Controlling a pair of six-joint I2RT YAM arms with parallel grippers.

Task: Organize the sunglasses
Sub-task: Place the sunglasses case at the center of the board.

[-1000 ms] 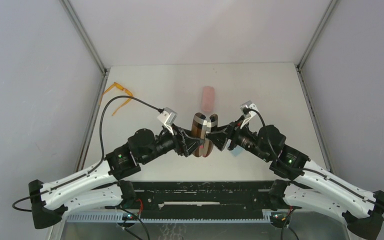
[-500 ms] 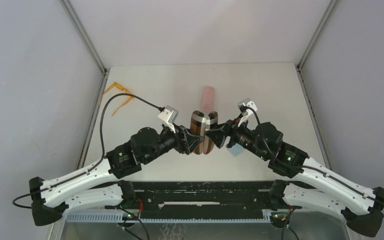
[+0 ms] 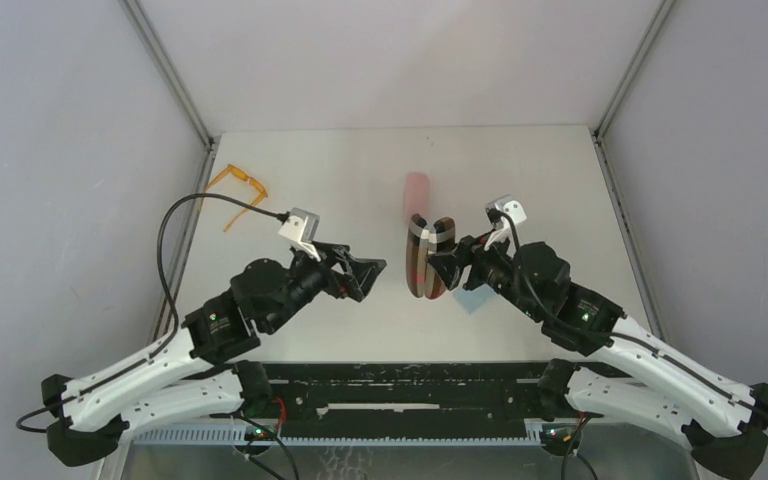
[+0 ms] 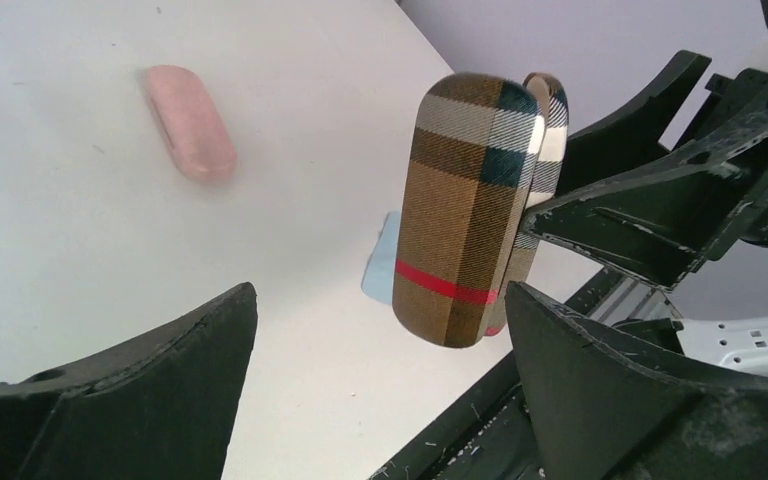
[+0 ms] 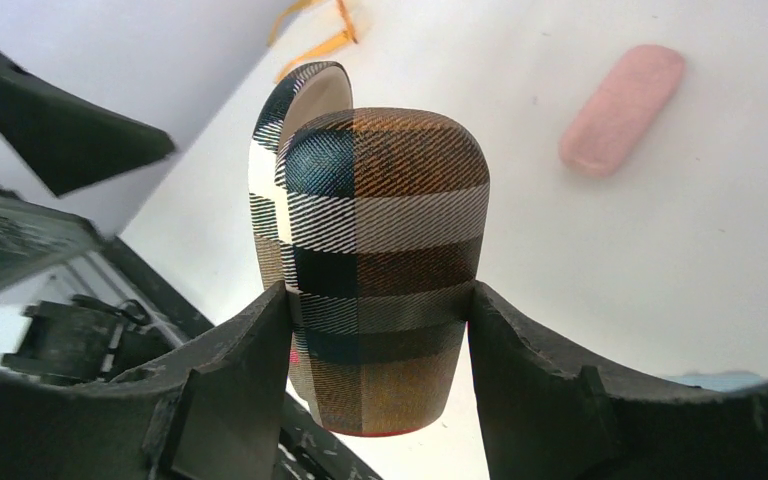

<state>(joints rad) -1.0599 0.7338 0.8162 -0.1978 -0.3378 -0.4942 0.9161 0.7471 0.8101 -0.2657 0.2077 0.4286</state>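
Having been released by the left claw (image 3: 367, 277), now wide, the brown plaid oblong case (image 3: 425, 258) is held ajar by the right claw (image 3: 440, 266); thin translucent orange sunglasses (image 3: 240, 190), upper left, can be fetched.

I am holding my left arm (image 3: 210, 325) stretched forward and in toward the middle, and its wrist is aiming my left gripper (image 3: 365, 278) at my other arm, the fingers (image 4: 160, 390) standing wide apart with nothing between them. My right arm (image 3: 600, 325) is reaching in from the opposite side, and my right gripper (image 3: 440, 268) is squeezing a plaid case (image 3: 417, 250) between both fingers, holding it upright, seemingly off the surface, though from above I cannot be sure. The two grippers are facing each other across a gap, not touching.
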